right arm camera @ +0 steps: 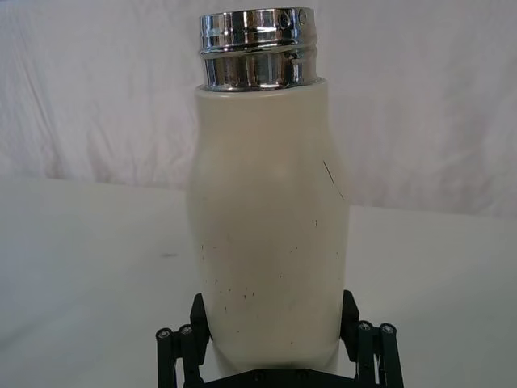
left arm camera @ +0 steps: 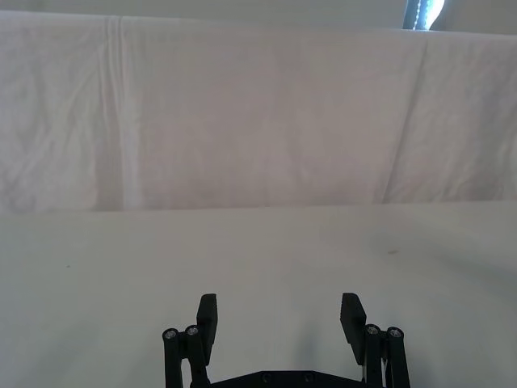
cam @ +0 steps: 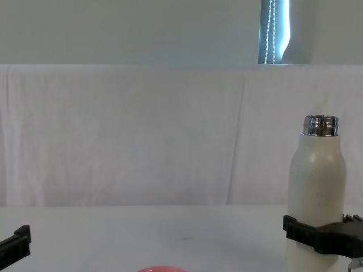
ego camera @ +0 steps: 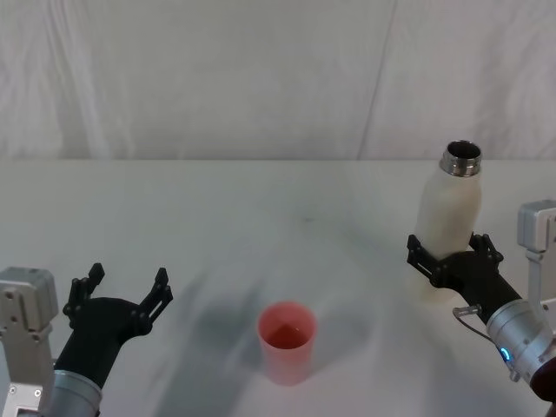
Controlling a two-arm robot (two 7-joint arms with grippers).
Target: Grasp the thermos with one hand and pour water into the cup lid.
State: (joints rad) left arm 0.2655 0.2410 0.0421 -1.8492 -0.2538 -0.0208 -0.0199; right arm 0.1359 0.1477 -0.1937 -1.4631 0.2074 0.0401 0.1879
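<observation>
Thermos [ego camera: 450,228] upright at 3 o'clock | right gripper [ego camera: 453,256] pinching its lower body | cup lid [ego camera: 287,341] at 6 o'clock | left gripper [ego camera: 122,294] spread, idle at 8 o'clock | risk: low grip, bottle may tip or slip during pour

Right gripper [ego camera: 453,253] clamped on thermos [ego camera: 449,224], low at right; left gripper [ego camera: 122,287] spread wide, empty.

Soft even light; faint shadows; mild blur.

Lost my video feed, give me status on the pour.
Right claw shut on upright thermos, neck open. Left claw open, idle, low left. Cup lid centre table, path between unobstructed.
</observation>
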